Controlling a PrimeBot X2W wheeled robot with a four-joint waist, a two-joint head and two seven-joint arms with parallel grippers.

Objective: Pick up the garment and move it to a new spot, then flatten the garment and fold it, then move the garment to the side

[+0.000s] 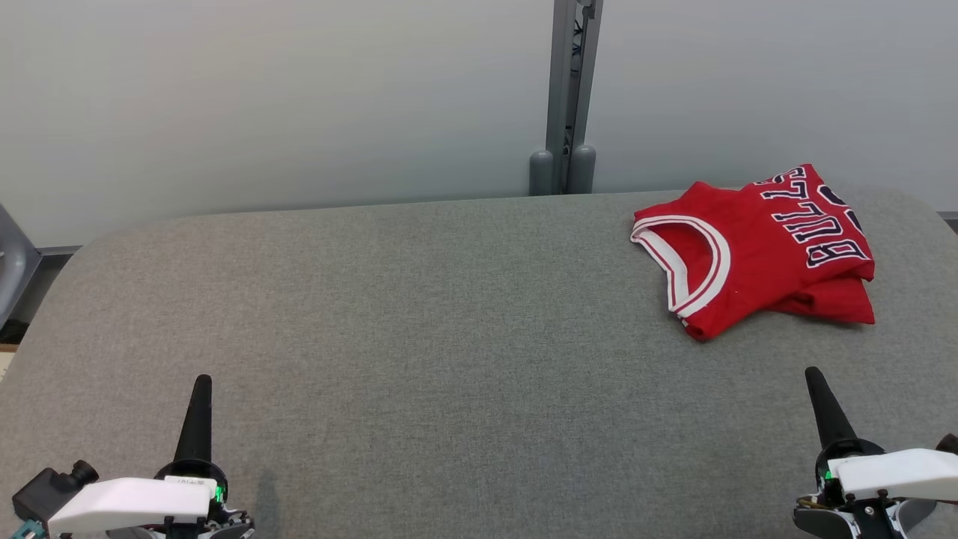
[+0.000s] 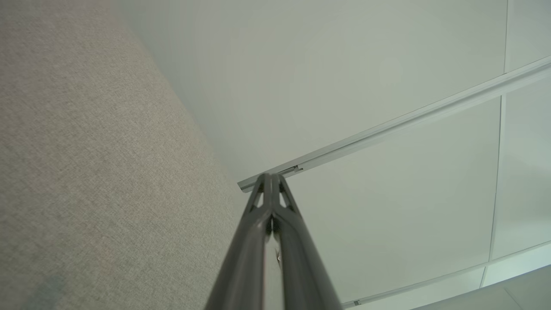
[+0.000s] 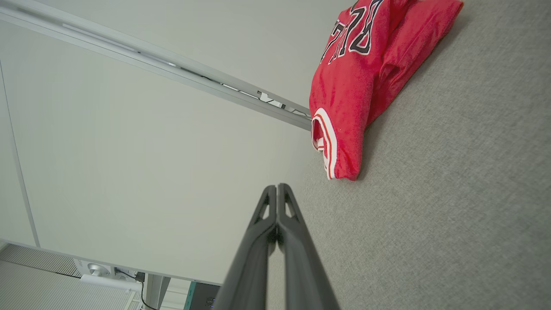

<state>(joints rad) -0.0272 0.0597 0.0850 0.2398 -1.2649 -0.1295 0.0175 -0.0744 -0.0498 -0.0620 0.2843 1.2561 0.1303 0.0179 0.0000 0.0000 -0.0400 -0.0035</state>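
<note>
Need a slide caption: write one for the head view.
Folded red jersey at the grey table's far right; left gripper and right gripper shut near the front edge.

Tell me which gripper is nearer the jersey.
The right gripper: the red Bulls jersey lies just ahead of it, far from the left gripper.

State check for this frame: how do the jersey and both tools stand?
red jersey: folded, lying on the grey table at its far right, not held.
left tool: shut, empty, over the table's near left.
right tool: shut, empty, short of the red jersey.
</note>
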